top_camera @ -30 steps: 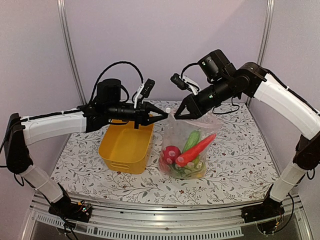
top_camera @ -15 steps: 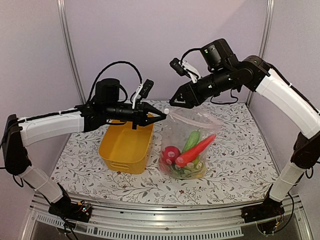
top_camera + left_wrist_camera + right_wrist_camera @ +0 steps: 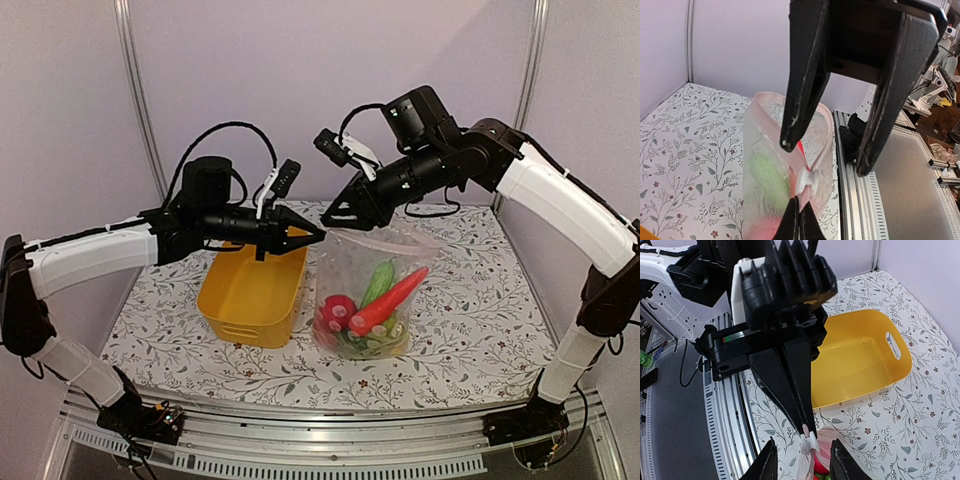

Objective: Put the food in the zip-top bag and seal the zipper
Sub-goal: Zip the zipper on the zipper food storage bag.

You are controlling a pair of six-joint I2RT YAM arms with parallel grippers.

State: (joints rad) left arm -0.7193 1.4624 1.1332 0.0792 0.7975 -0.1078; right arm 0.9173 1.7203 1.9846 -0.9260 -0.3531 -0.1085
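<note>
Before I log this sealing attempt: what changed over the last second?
The right gripper, open now, swept left along the top of the zip-top bag, up to the left gripper. That one kept pinching the bag's corner; the food and yellow basket stayed put.

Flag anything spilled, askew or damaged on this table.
Nothing stands out. The food sits inside the upright zip-top bag, its mouth open, the left gripper pinching one corner; the yellow basket stands level.

We see a yellow basket point(image 3: 252, 292) standing upright, left of centre on a floral-printed table cover point(image 3: 480, 320), with a handle slot in its near wall. We note a metal rail point(image 3: 330, 445) along the near edge and a lilac wall point(image 3: 300, 70) behind.
</note>
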